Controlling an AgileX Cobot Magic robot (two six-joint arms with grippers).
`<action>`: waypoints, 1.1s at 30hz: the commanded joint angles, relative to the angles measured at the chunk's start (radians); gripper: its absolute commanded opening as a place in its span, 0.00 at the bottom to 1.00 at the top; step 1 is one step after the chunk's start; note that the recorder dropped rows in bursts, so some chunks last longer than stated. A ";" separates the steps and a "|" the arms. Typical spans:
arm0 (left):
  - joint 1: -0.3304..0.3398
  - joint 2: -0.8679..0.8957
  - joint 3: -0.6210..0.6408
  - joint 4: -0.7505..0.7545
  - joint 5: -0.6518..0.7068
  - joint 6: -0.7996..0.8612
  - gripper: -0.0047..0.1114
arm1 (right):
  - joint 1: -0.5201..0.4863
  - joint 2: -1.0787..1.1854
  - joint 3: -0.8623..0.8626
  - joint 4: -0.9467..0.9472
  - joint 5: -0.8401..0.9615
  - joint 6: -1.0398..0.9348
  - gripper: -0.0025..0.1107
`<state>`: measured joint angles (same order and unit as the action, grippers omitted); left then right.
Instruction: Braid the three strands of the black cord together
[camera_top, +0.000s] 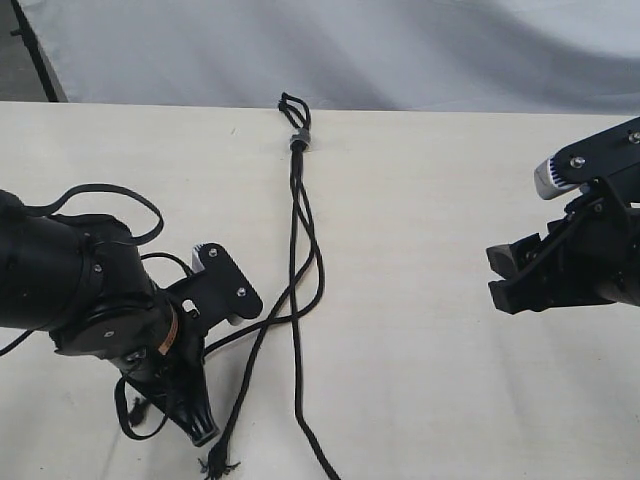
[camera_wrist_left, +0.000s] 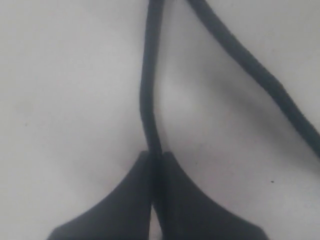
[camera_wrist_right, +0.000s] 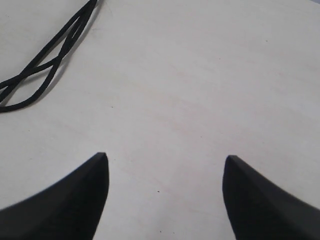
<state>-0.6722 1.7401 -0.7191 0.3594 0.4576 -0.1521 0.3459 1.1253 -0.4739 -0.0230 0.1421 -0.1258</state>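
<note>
Exterior view: the black cord (camera_top: 296, 260) runs from top centre down the middle; my left gripper (camera_top: 200, 430) sits lower left, my right gripper (camera_top: 505, 272) mid-right. Left wrist: jaws clamped on one strand (camera_wrist_left: 147, 100). Right wrist: jaws apart above the table (camera_wrist_right: 200, 90), cord well aside.

The left gripper (camera_wrist_left: 156, 156) pinches a strand (camera_wrist_left: 148, 85) over the pale table (camera_wrist_left: 65, 100); a second strand (camera_wrist_left: 260, 75) runs diagonally beside it, apart from the jaws.
</note>
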 joint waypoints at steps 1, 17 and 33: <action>0.000 0.019 0.025 -0.060 0.000 -0.009 0.05 | -0.007 -0.005 0.003 -0.001 -0.003 0.003 0.57; 0.000 0.019 0.025 -0.255 0.099 0.078 0.44 | -0.007 -0.005 0.003 0.015 -0.005 0.005 0.57; -0.117 -0.072 -0.020 -0.444 0.212 0.232 0.44 | -0.007 -0.005 0.003 0.023 -0.011 0.005 0.57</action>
<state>-0.7780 1.7076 -0.7360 -0.0669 0.6065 0.0785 0.3459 1.1253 -0.4739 0.0000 0.1316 -0.1258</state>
